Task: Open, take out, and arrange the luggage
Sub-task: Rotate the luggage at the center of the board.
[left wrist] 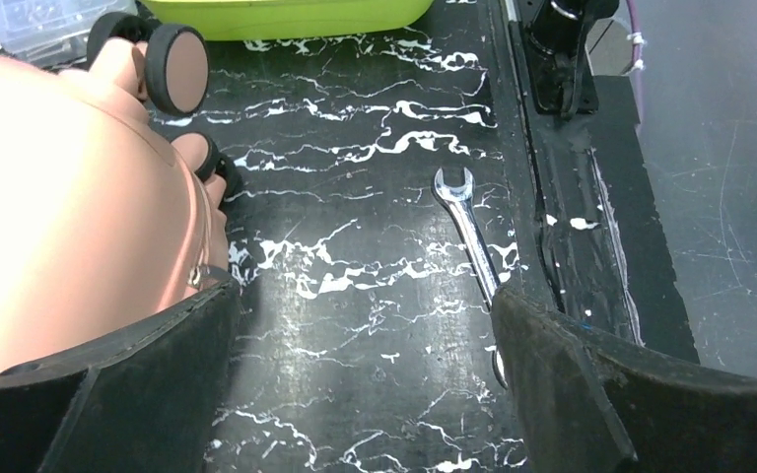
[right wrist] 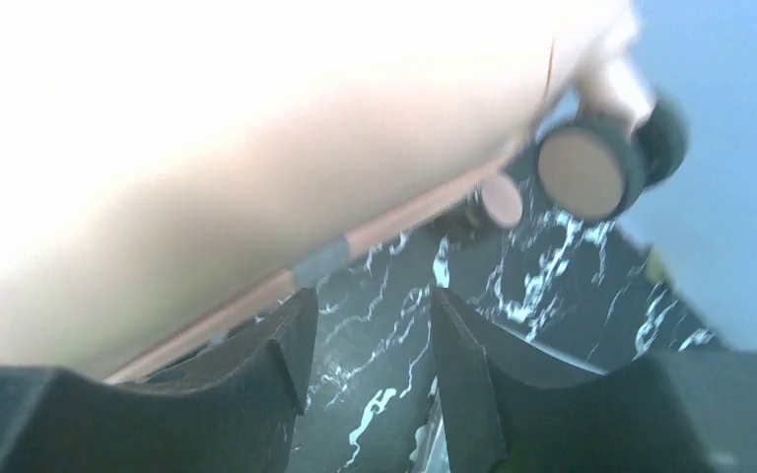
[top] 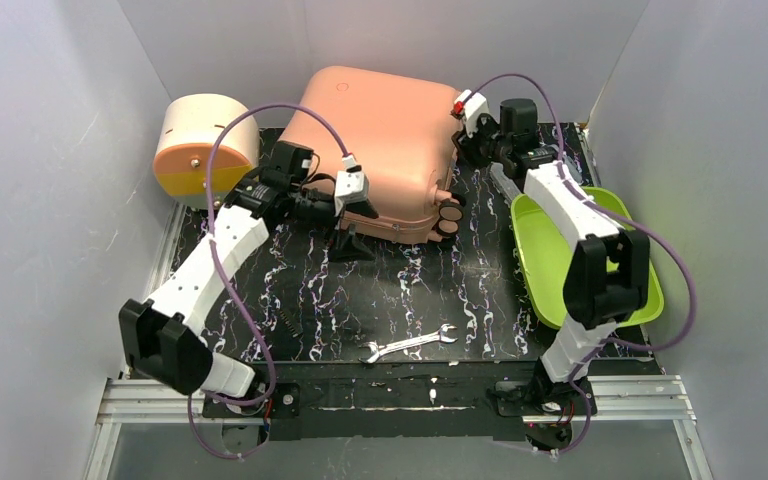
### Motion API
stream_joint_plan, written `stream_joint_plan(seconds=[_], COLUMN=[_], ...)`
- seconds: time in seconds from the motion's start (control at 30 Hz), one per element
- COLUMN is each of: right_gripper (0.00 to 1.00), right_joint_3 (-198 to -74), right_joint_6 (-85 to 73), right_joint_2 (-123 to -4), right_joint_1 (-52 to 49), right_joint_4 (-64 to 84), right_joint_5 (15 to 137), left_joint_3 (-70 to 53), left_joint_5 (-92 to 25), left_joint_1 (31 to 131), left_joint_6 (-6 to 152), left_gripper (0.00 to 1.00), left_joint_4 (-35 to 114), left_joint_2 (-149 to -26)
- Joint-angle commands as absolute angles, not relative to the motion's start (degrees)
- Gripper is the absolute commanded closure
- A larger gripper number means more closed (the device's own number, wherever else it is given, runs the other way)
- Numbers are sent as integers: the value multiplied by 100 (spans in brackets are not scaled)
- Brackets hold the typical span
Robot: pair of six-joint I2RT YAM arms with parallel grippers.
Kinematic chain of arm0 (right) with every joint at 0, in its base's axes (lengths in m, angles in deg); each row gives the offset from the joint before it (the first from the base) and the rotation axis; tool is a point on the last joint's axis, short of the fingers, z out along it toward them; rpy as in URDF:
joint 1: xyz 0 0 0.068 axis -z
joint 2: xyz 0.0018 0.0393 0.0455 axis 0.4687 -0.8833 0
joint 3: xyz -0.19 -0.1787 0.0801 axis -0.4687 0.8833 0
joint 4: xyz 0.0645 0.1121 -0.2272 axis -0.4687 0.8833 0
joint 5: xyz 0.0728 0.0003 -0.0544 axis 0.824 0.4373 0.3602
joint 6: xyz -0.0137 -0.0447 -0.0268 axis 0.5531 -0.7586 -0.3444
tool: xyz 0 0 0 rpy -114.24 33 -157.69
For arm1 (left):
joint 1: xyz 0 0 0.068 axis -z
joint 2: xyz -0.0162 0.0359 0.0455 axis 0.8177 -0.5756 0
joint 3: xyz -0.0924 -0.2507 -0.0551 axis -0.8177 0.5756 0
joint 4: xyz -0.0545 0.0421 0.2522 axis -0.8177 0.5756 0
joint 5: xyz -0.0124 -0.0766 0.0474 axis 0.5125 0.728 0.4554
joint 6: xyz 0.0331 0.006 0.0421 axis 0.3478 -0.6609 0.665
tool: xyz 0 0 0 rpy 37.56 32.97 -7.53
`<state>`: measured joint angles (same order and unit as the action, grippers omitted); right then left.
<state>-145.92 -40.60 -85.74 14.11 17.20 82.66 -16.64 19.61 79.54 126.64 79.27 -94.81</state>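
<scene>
The salmon-pink luggage [top: 375, 140] lies shut and flat at the back middle of the black marbled mat, its small wheels [top: 448, 215] toward the front right. My left gripper [top: 352, 243] is at its front left corner, well above the mat. In the left wrist view the jaws stand wide apart and empty [left wrist: 365, 394], with the luggage [left wrist: 59, 197] just beyond the left finger [left wrist: 138, 384]. My right gripper [top: 463, 150] is at the luggage's right edge. In the right wrist view it is open and empty [right wrist: 370, 335], with the luggage's shell [right wrist: 207, 148] and a wheel [right wrist: 584, 168] close ahead.
A cream-and-orange drum-shaped box [top: 205, 145] stands at the back left. A lime-green tray [top: 560, 260] lies at the right under the right arm. A silver wrench [top: 410, 343] lies near the mat's front edge. White walls close in the sides and back.
</scene>
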Motion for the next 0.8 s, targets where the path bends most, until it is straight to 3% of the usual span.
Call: stream_joint_plan(seconds=[0.0,0.2,0.37,0.57,0.77], right_gripper=[46,52,54,57,66], right_joint_3=[-14760,-14343,-13739,-13705,-13687], right_joint_6=[-4580,-4692,-4475,-4841,-5275], right_joint_2=[-8080,-7992,-7393,-7020,-7147], right_joint_1=[986,488,396,382,128], right_joint_4=[2631,3160,2657,3232,3885], right_joint_5=[8658,8834,8601,8986,9490], left_joint_3=[-1042,-430,-430,-666,-1067], left_joint_5=[1457,402,66,-377,-692], left_joint_1=[7740,7132,6527,6272,6176], left_joint_6=[12227,11905,11732,11547,11596], left_gripper=[2,2,2,2,2], left_joint_4=[7659,7227,6906,6489,6312], left_joint_2=[-8735,-8034,-7930,-8370,-9275])
